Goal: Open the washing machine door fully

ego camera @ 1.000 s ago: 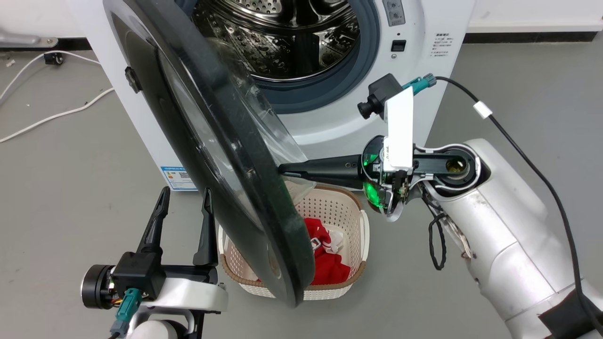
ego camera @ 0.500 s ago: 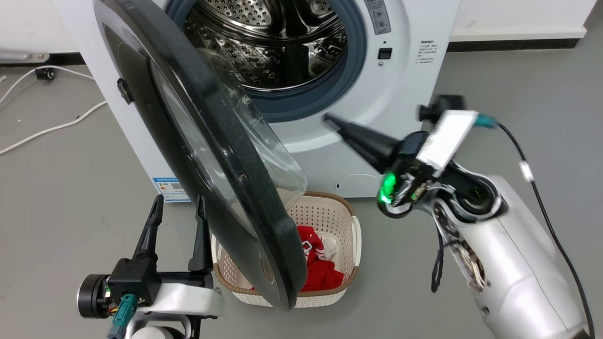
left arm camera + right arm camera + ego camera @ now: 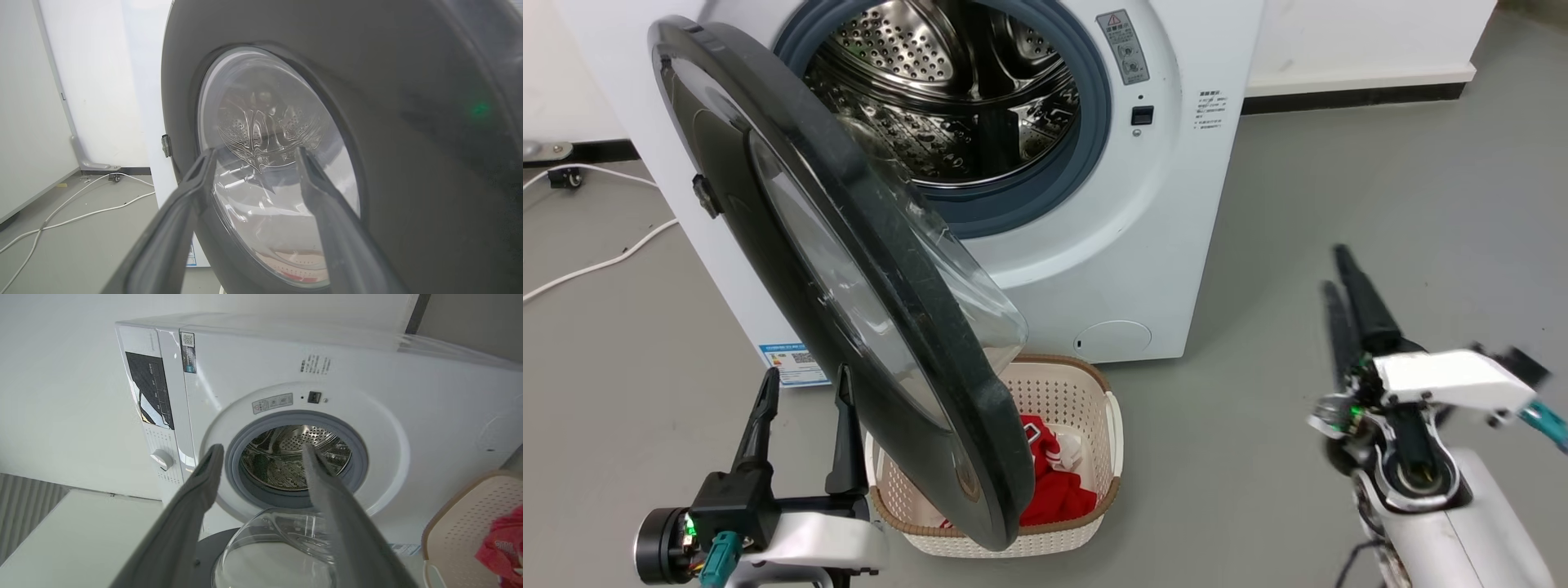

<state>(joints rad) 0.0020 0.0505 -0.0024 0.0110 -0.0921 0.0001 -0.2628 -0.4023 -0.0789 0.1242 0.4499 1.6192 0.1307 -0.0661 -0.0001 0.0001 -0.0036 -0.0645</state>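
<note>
The white washing machine stands at the top of the head view with its steel drum exposed. The black washing machine door hangs swung out on its left hinge, roughly edge-on to me, its glass bowl facing right. My left gripper stands open at the lower left, just left of the door's outer face and apart from it. In the left wrist view the door looms close beyond the left gripper. My right gripper is open and empty at the right, well away from the door; the right gripper looks toward the drum.
A cream laundry basket with red clothes sits on the floor under the door's lower edge. White cables lie on the grey floor at the left. Open floor stretches to the right of the machine.
My right gripper has drawn back from the door's inner edge to the lower right and now points forward. The camera has shifted. The door's angle looks about the same.
</note>
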